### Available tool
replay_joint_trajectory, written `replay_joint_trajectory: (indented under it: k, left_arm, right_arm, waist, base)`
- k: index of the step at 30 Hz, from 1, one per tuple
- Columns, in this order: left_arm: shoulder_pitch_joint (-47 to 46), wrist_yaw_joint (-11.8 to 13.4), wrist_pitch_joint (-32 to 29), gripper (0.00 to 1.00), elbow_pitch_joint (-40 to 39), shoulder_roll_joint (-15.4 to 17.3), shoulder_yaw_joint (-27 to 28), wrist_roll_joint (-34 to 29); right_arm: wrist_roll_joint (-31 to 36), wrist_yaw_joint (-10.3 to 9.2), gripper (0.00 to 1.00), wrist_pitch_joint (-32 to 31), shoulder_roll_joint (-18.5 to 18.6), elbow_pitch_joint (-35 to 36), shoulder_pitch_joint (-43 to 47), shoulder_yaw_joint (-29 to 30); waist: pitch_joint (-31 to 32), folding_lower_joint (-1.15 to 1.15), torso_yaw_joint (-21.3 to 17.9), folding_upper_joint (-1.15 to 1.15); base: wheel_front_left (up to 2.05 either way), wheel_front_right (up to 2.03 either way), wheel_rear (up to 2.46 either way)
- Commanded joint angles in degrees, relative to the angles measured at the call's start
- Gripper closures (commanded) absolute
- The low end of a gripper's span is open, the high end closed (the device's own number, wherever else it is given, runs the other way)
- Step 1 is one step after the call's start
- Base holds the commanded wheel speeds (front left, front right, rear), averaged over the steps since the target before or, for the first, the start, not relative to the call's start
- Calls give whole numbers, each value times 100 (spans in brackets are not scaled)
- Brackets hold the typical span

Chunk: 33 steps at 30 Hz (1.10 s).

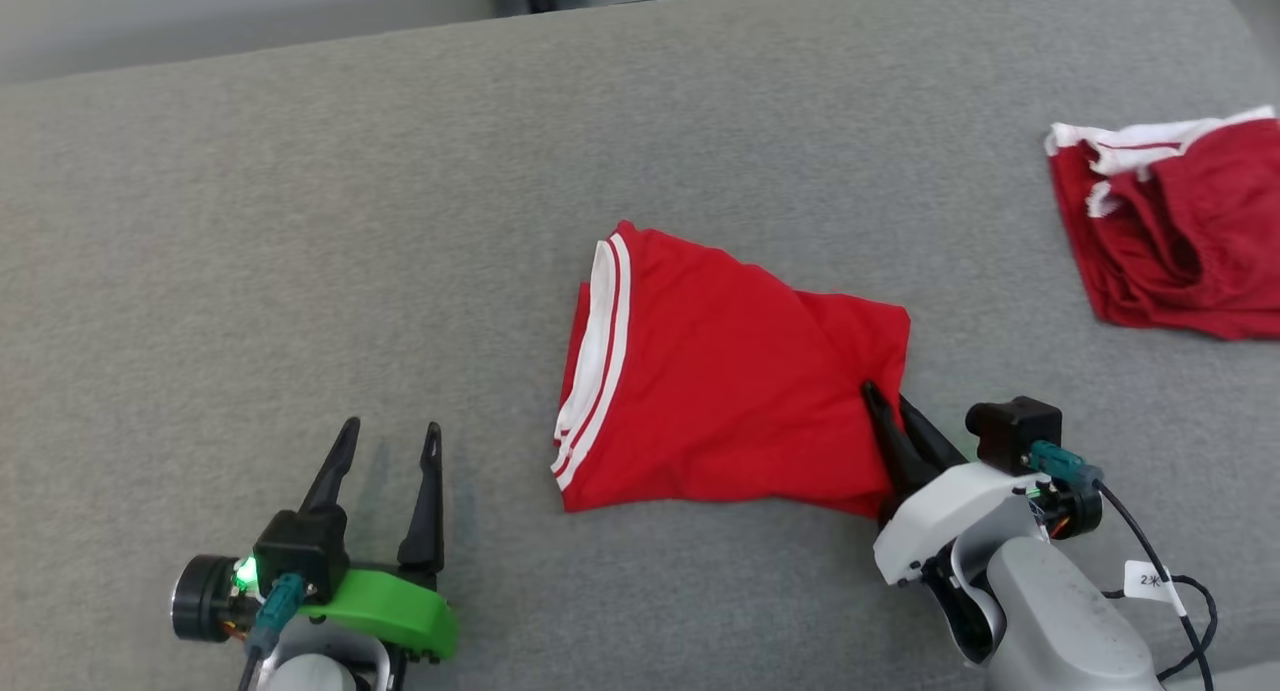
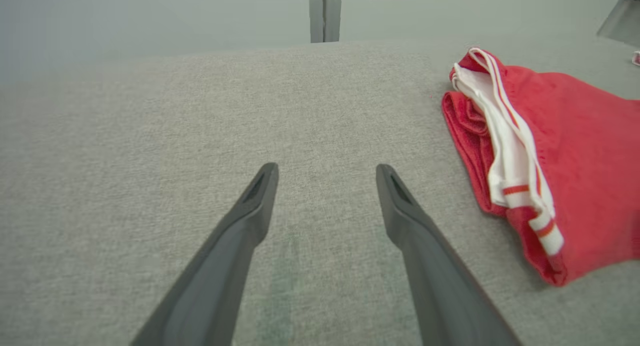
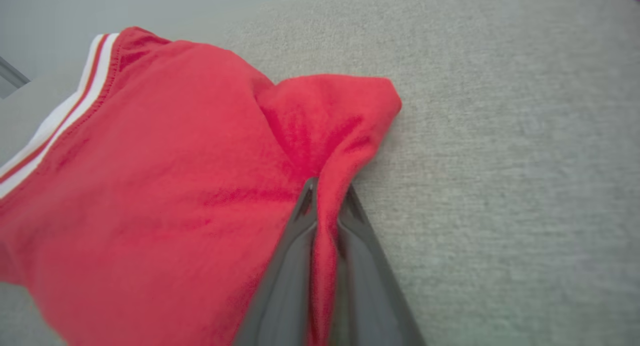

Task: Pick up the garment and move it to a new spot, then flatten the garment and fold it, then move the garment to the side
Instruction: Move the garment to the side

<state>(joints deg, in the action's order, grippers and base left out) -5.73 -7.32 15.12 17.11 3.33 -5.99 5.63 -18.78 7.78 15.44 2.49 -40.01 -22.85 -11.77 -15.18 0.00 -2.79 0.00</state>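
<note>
The left gripper (image 1: 391,429) sits wide open and empty over the grey woven surface (image 1: 300,221), left of the folded red garment (image 1: 720,371) lying mid-surface, its white-striped band leftmost. The right gripper (image 1: 886,393) pinches a thin ridge of that soft, limp knit at the right edge; so shallow a bite may slip, or pull the folds apart

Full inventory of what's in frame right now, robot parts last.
red garment: 1, red with white striped band, folded, centre of the surface
second garment: 1, darker red with white trim, crumpled, far right of the surface
grey fabric surface: 1, grey, under both garments
left tool: 1, dark fingers on a green mount, open, lower left, apart from the cloth
right tool: 1, dark fingers on a white mount, shut on the red garment's right edge
</note>
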Motion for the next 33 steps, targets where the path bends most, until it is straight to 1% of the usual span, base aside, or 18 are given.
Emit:
replay_joint_trajectory:
  k: [1, 4, 8, 10, 13, 15, 19, 23, 27, 29, 33]
  left_arm:
    - [-114, -26, -1, 0, -36, 82, -74, -48]
    - [-178, -26, -1, 0, -63, 130, -223, -11]
    - [-197, -23, -1, 0, -73, 192, -405, 22]
    - [-207, -23, -1, 0, -65, 225, -490, 38]
    - [-207, -24, -1, 0, -47, 244, -592, 66]
    - [-193, -23, -1, 0, -25, 279, -635, 82]
    - [-159, -23, -2, 0, -20, 340, -621, 114]
    - [-173, -23, -2, 0, -36, 430, -607, 122]
    - [-293, -23, -2, 0, -85, 517, -597, 132]
    - [-321, -23, -2, 0, -111, 555, -595, 142]
    - [-431, -24, -2, 0, -138, 631, -626, 171]
  right_arm:
    - [-60, -56, 100, -54, 82, -33, 224, 39]
    - [-181, -43, 100, -38, 68, 105, 344, 47]
    - [-257, -42, 100, -34, 60, 257, 505, 95]
    - [-291, -40, 100, -33, 57, 336, 561, 108]
    - [-294, -37, 100, -32, 55, 419, 624, 150]
    - [-253, -37, 100, -32, 54, 443, 614, 163]
    - [-53, -37, 100, -31, 53, 504, 321, 220]
    - [358, -36, 100, -27, 53, 458, -115, 376]
    - [1087, -36, 100, -28, 53, 308, -872, 703]
    - [1562, -37, 100, -27, 63, 132, -1313, 943]
    - [2320, -37, 100, -145, 294, -183, -2211, 1420]
  waist:
    - [121, 0, -1342, 0]
    - [109, 0, -1826, 0]
    - [62, 0, -2270, 0]
    - [27, 0, -2392, 0]
    - [-7, 0, -2447, 0]
    - [-43, 0, -2429, 0]
    - [-163, 0, -2293, 0]
    - [-311, 0, -2062, 0]
    - [-499, 0, -1810, 0]
    - [-594, 0, -1700, 0]
    - [-800, 0, -1477, 0]
  base:
    - [0, 0, 0]
    - [0, 0, 0]
    - [0, 0, 0]
    - [0, 0, 0]
    - [0, 0, 0]
    - [0, 0, 0]
    - [0, 0, 0]
    - [0, 0, 0]
    - [0, 0, 0]
    - [0, 0, 0]
    - [0, 0, 0]
